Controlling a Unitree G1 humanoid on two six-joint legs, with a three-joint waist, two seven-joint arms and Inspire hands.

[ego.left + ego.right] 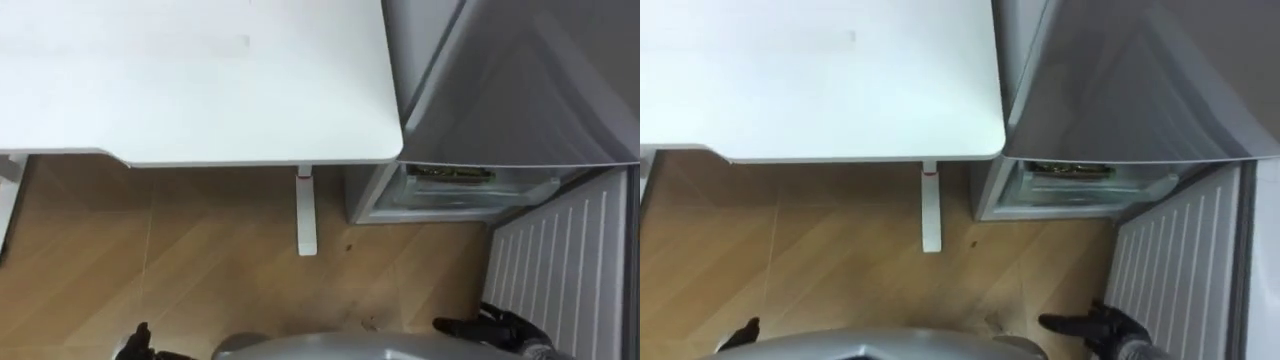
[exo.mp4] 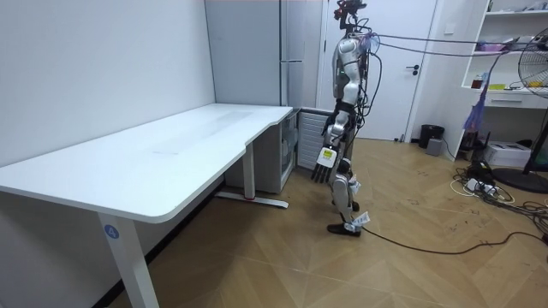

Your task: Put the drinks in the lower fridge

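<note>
Both hands hang empty, fingers relaxed and straight: left hand (image 2: 322, 174), right hand (image 1: 490, 325). Greenish items (image 1: 450, 175) in the grey fridge's open lower compartment (image 1: 450, 200) may be the drinks; this cannot be confirmed. Keep the right hand clear of the white ribbed door (image 1: 560, 250) when moving.

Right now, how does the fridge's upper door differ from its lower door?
The upper door is shut, while the lower door stands swung open. The upper door shows a smooth grey outer face, and the lower door shows its white ribbed inner lining. Both belong to the same fridge, which stands beside the white table.
</note>
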